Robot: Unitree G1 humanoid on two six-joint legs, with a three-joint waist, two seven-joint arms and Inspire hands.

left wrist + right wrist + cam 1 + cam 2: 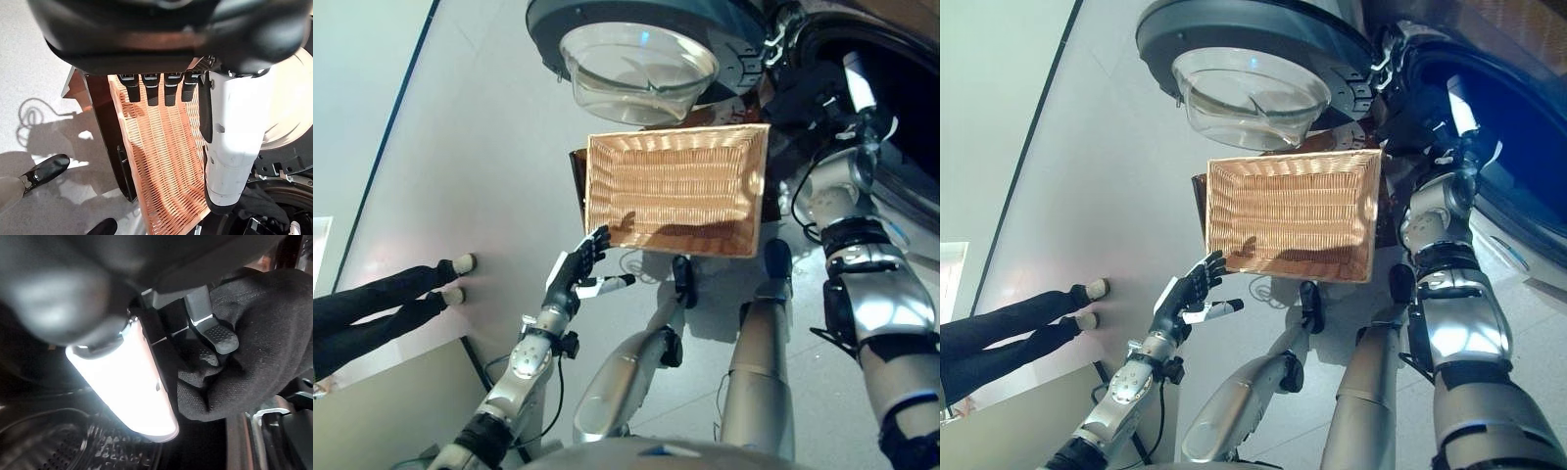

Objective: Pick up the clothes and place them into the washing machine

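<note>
Black clothing (264,333) is bunched in my right hand (215,333), whose fingers curl round it at the washing machine's dark opening (1489,127). The perforated drum (73,445) shows just beyond the hand. From the head, the same hand (857,88) and the black clothing (803,98) sit at the opening's edge, right of the open round glass door (641,64). The wicker basket (675,186) in front of the machine holds nothing. My left hand (576,269) hovers open by the basket's near left corner, its fingers straight over the weave (166,147).
The basket rests on a dark brown stand (105,122). A person's legs in black trousers and white shoes (382,294) reach in from the left over the grey floor. A pale wall runs along the left side.
</note>
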